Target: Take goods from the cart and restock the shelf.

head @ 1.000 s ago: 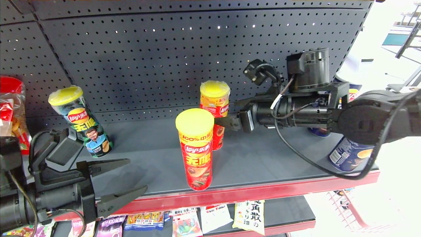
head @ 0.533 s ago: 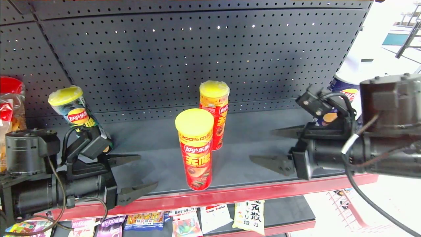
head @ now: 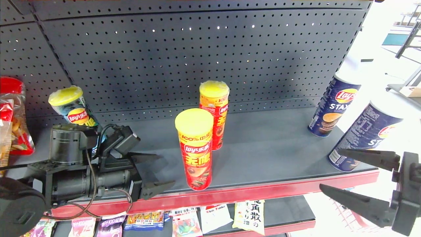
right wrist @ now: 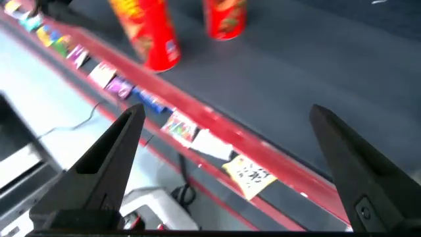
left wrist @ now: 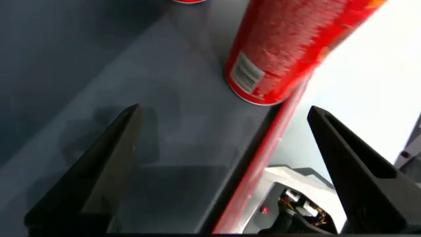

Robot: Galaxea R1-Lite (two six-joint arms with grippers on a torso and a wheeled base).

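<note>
Tall, upright red chip can [head: 196, 154], yellow-topped

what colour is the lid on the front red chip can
Yellow. The round plastic lid on the front red cylindrical chip can shows best in the head view.

Right end effector [head: 330, 169] back off the shelf [head: 263, 148]; left end effector [head: 167, 170] nearer the front red can [head: 196, 158].
</note>
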